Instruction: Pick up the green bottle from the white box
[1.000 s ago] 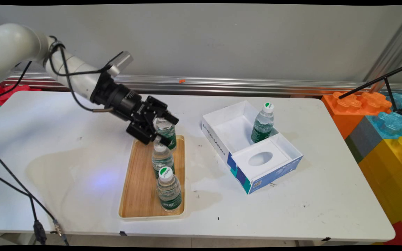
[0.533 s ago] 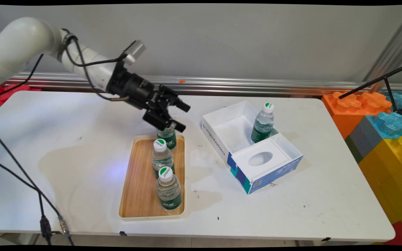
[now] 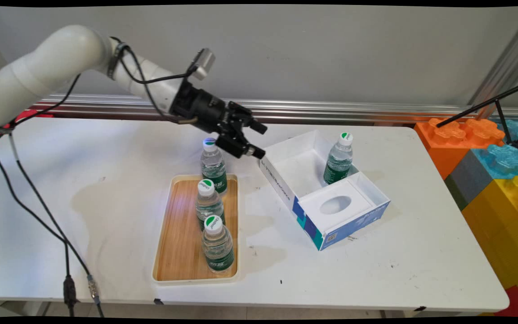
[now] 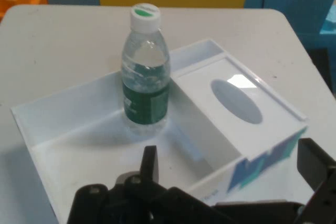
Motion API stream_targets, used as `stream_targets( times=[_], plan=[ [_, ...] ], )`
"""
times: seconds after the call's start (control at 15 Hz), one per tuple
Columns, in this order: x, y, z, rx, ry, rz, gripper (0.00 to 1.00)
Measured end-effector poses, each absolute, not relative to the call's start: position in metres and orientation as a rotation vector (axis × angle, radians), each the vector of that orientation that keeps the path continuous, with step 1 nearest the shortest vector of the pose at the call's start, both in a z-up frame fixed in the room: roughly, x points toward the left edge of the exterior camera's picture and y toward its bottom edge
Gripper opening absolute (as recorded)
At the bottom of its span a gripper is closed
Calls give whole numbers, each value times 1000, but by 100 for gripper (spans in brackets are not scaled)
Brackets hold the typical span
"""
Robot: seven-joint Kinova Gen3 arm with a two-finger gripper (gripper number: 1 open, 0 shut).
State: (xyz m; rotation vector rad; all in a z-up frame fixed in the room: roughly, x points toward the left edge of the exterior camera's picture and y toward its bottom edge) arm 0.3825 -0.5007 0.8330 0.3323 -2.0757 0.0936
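Hovering jaws (image 3: 256, 141) released, empty, above the surface (image 3: 106, 148).
Box (image 3: 286, 189) lies just beyond them; its upright bottle (image 4: 145, 80) stands straight ahead, past the near wall.

Robot lab: white table (image 3: 376, 270), aluminium rail (image 3: 331, 110), giant foam bricks (image 3: 488, 153).
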Motion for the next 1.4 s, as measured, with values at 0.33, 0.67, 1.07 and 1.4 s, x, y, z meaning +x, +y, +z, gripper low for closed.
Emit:
stream_targets(
  times=[0.33, 0.67, 1.07, 1.4],
  plan=[
    [353, -526, 820, 342, -2061, 112, 100],
    [329, -543, 804, 348, -2060, 113, 100],
    [303, -557, 785, 355, -2063, 106, 100],
    [286, -569, 771, 360, -2064, 103, 100]
  ],
)
